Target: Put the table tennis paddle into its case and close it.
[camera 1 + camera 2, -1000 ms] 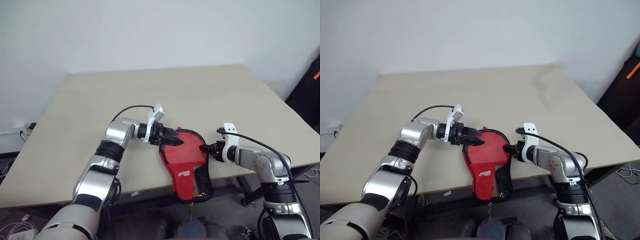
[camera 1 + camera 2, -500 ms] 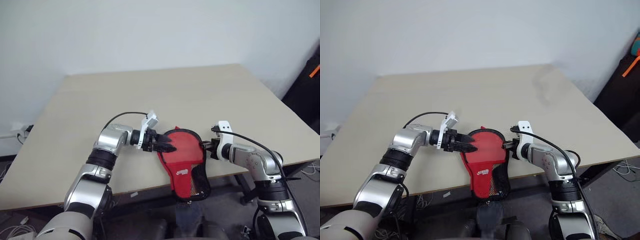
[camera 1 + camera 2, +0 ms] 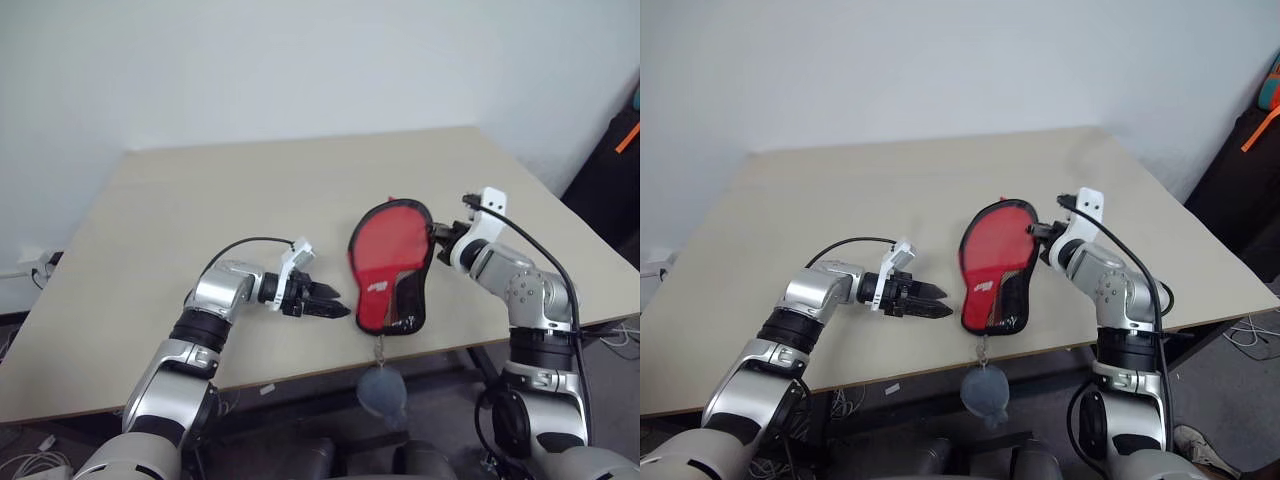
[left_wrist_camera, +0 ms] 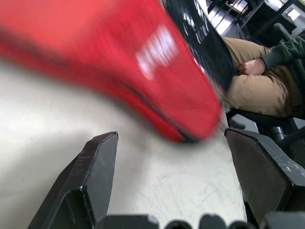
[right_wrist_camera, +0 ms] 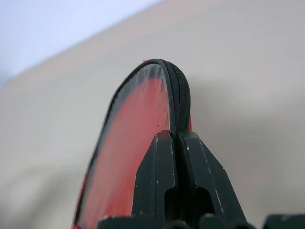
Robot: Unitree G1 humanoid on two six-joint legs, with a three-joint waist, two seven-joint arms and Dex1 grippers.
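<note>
**Case pinched at its right edge, lifted over the near table**

The right gripper [image 3: 440,238] is clamping the case [image 3: 388,262] by its black zipper edging. The left gripper [image 3: 338,304] is spreading its fingers [image 4: 90,176] empty, just left of the case. A grey pom-pom [image 3: 379,390] is dangling below the table [image 3: 200,200] edge. A seated person's hand [image 4: 250,67] is showing beyond.

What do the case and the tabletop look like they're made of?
The case: soft matte red fabric, it seems, with black zipper edging and a black mesh patch; a white logo is printed on it. The table: smooth beige board, probably laminate, with a flat, low-sheen surface.
</note>
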